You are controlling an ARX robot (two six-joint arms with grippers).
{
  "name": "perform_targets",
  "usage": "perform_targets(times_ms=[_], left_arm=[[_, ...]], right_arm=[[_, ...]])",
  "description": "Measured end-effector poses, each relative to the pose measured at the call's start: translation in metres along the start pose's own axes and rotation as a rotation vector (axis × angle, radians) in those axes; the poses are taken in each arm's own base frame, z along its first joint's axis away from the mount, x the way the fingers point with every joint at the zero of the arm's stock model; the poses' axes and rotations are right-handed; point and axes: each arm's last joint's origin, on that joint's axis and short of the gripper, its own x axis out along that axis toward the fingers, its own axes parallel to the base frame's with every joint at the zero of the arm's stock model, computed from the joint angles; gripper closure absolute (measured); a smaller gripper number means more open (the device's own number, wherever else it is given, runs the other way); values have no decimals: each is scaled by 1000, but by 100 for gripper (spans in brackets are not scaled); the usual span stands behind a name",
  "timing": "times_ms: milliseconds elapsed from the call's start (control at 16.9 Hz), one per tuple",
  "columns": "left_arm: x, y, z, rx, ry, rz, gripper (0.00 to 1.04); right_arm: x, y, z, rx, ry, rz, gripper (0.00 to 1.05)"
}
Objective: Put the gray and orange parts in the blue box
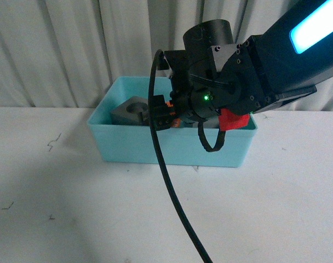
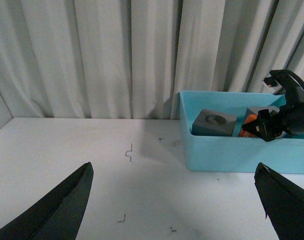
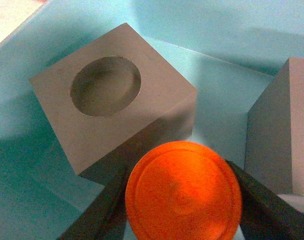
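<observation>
The light turquoise box point(image 1: 128, 145) stands on the white table. Inside it lies the gray cube with the round recess point(image 1: 131, 111), also seen in the left wrist view point(image 2: 215, 122) and the right wrist view point(image 3: 112, 95). The second gray cube point(image 3: 284, 125) stands beside it in the box point(image 3: 217, 30); its top recess is hidden. My right gripper point(image 1: 167, 116) hangs over the box, shut on the orange cylinder point(image 3: 184, 192), which sits between the two cubes, above the box floor. My left gripper point(image 2: 174, 200) is open and empty over bare table, left of the box point(image 2: 232, 155).
White pleated curtains point(image 1: 73, 49) close off the back. A black cable point(image 1: 172, 197) hangs from my right arm across the table in front of the box. Small dark marks point(image 2: 128, 151) dot the table top.
</observation>
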Motion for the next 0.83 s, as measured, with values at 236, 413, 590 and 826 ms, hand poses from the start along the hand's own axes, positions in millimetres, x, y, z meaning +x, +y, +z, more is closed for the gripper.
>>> perform_targets(times_ms=[236,413,590,826], left_arm=[[0,0,0,0,0,0,7],[0,0,0,0,0,0,7],[0,0,0,0,0,0,7],[0,0,0,0,0,0,7]], right_arm=[[-1,-1,-2,7,-21,-4,11],[-94,-22,42,30,-287,-58,6],[-228,-46,50,60,-435,-216,6],[-330,-29,-70,222,-195,-428,6]])
